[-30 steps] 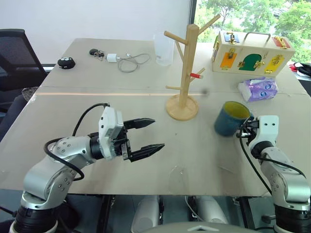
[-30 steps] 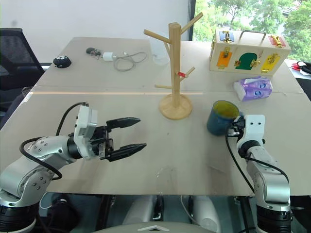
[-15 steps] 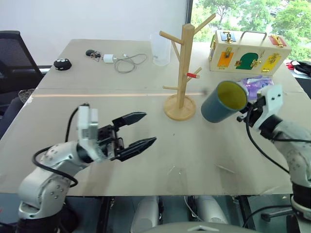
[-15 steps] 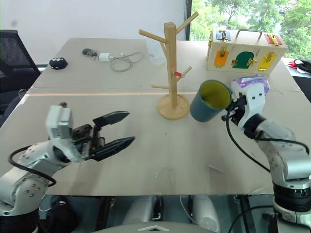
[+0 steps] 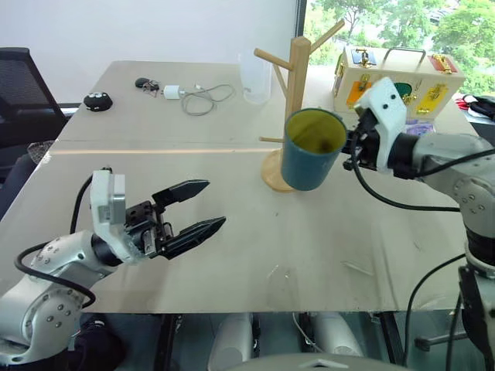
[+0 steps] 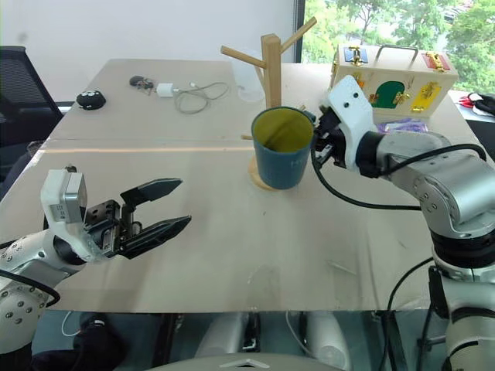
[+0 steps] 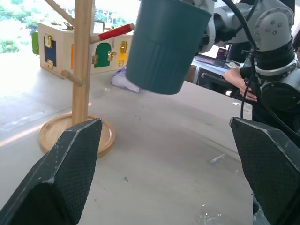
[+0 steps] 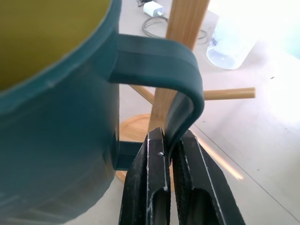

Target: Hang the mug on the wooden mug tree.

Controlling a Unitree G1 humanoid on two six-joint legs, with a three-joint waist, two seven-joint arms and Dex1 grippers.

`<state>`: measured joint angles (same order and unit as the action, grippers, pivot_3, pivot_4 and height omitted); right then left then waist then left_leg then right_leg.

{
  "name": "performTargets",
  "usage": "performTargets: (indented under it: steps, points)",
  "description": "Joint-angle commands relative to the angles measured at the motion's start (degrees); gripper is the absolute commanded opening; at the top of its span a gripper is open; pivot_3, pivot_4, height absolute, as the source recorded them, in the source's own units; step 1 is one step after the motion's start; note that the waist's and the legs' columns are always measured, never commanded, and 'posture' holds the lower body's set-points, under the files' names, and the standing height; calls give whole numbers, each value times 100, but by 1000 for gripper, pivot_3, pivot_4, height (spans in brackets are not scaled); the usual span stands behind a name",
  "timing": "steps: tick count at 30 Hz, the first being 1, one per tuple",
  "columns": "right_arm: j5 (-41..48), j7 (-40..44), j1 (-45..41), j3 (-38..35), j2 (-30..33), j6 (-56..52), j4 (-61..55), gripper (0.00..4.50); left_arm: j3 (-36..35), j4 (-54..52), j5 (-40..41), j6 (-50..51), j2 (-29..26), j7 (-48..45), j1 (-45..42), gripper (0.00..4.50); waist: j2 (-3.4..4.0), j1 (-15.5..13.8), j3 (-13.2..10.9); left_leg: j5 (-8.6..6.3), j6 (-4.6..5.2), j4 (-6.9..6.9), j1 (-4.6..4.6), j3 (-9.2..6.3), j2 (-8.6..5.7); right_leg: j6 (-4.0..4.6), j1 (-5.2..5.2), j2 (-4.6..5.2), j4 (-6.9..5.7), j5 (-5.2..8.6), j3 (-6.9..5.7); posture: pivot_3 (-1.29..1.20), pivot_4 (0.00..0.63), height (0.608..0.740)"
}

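**Mug raised off the table, carried to the mug tree**

Moved since the earlier frame: one mug (image 5: pixel 312 148), then resting on the table (image 5: pixel 232 239) beside the right gripper (image 8: pixel 171 154), now hangs in the air, upright, directly in front of the one wooden mug tree (image 5: pixel 297 58). That gripper's fingers are clamped on the mug's loop handle (image 8: pixel 180 98), the mug body beside them. One left gripper (image 5: pixel 195 209), jaws apart and holding nothing, has drawn slightly back; the mug is well away from it.

Also counted: one clear plastic cup (image 5: pixel 255 77), one latch box (image 5: pixel 402 77), one charger with cable (image 5: pixel 193 97).

Left wrist view alone shows the tree's red-tipped peg (image 7: pixel 115 32), just beside the mug's wall, and a person's hand (image 7: pixel 239 86) behind the right arm.
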<state>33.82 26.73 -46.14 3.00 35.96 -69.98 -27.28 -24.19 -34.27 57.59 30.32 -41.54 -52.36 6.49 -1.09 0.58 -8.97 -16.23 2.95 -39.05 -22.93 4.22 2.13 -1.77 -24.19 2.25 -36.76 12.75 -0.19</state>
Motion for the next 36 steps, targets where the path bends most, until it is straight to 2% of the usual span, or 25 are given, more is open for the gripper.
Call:
performTargets:
  steps: [1, 6, 11, 17, 19, 20, 23, 31, 34, 36]
  points:
    - [-155, -190, -265, 75, -31, -122, -88, 40, 7, -230, 124, 18, -50, 159, -142, 4500, 0, 4, 0, 0, 0, 0, 0, 0, 0, 0, 0, 0, 0, 0, 0, 0, 150, 740]
    - [-369, -268, -513, 415, -229, -57, 104, 40, 17, -124, 117, 61, -70, 201, -286, 4500, 0, 26, 0, 0, 0, 0, 0, 2, 0, 0, -2, -5, -2, 0, 0, 0, 150, 740]
    - [-726, -462, -761, 702, -700, 162, 538, 40, -41, -84, 67, 6, -32, 130, -158, 4500, 1, 37, 0, 1, -1, 1, 0, 6, 2, 0, -6, -11, -3, -1, 4, 0, 150, 740]
    - [-1120, -374, -695, 982, -806, 610, 851, 40, -247, -124, 165, -114, 102, 107, 83, 4500, 1, 21, 0, 14, -23, 4, -4, 7, 0, -1, -7, -7, -1, -1, 2, 0, 150, 740]
    - [-1155, -273, -632, 969, -744, 716, 817, 603, -392, -94, 290, -148, 188, 160, 168, 4500, 1, 24, 0, 14, -23, 4, -4, 9, 0, -1, -8, -6, 1, -1, 3, 0, 150, 740]
    - [-1044, -154, -555, 862, -705, 690, 670, 910, -475, -63, 282, -177, 194, 97, 257, 4500, 0, 24, 0, 14, -23, 4, -4, 9, 0, -1, -8, -6, 1, -1, 3, 0, 150, 740]
    - [-789, 123, -303, 570, -545, 611, 279, 2271, -645, 25, 261, -233, 194, -49, 447, 4500, 0, 16, 0, 14, -24, 7, -4, 4, 1, 0, -8, -5, 0, 0, -2, 0, 150, 740]
    - [192, 1222, 1064, -973, 385, 1074, -741, 2271, -572, 213, -135, -250, 169, 23, 621, 4500, -1, 2, 0, -1, 2, 9, -3, 3, -1, -1, -5, 0, 5, 0, -3, 0, 150, 740]
    - [462, 1670, 2154, -1825, 685, 1438, -912, 2271, -241, 306, -858, -299, 171, 417, 651, 4500, -10, -28, 5, -2, 3, 9, 4, 1, -2, -2, 0, -2, 5, 0, -3, 0, 150, 740]
    - [520, 1844, 2816, -2210, 786, 1688, -934, 2271, -110, 320, -1054, -244, 162, 576, 637, 4500, -10, -26, 4, -2, 3, 11, 7, -2, 0, -2, 6, -5, 6, 1, -4, 0, 150, 740]
